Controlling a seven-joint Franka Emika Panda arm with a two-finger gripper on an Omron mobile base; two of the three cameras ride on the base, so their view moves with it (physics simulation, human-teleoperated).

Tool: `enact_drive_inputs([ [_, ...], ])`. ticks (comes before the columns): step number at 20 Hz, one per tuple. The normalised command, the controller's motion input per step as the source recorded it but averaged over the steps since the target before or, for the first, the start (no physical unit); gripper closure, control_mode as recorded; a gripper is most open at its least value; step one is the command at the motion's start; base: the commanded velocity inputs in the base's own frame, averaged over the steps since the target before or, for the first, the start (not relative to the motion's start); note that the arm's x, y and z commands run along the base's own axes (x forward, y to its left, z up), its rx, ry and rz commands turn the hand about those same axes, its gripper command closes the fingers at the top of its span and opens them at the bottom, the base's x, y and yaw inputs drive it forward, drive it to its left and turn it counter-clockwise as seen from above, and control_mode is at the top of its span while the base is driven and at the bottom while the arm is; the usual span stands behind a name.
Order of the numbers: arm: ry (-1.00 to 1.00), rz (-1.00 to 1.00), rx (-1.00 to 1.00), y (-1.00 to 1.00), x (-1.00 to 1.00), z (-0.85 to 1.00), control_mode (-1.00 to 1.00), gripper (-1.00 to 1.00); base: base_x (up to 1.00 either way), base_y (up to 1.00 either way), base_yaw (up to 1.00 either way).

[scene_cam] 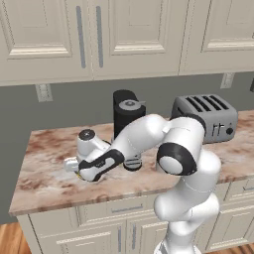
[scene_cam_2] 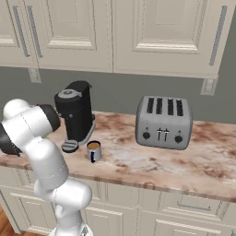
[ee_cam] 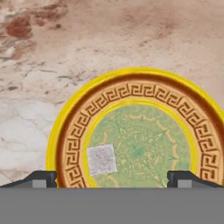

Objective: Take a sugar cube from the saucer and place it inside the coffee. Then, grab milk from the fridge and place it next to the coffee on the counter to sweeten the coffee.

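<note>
sugar cube [ee_cam: 102, 159] on saucer [ee_cam: 131, 94], on counter [ee_cam: 65, 52]

A tall black coffee machine [scene_cam_2: 74, 114] stands left of a silver four-slot toaster [scene_cam_2: 163, 122], beneath cream panelled wall cabinets [scene_cam_2: 138, 32].

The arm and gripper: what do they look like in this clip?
The arm is glossy white with rounded, bulbous segments and dark bands at the joints; one link carries a black strip along its side. No cables are visible. The gripper shows two small dark finger tips with lighter grey pads.
</note>
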Motion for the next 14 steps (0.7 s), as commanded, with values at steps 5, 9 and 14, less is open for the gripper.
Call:
enact_drive_inputs([
  [5, 0.0, -0.03, 0.0, 0.09, 0.18, -0.13, -1.0, -1.0, 0.0, 0.0, 0.0],
  [9, 0.0, -0.02, 0.0, 0.04, 0.17, -0.16, -1.0, 1.0, 0.0, 0.0, 0.0],
  [14, 0.0, -0.02, 0.0, 0.0, 0.01, -0.22, -1.0, 1.0, 0.0, 0.0, 0.0],
])
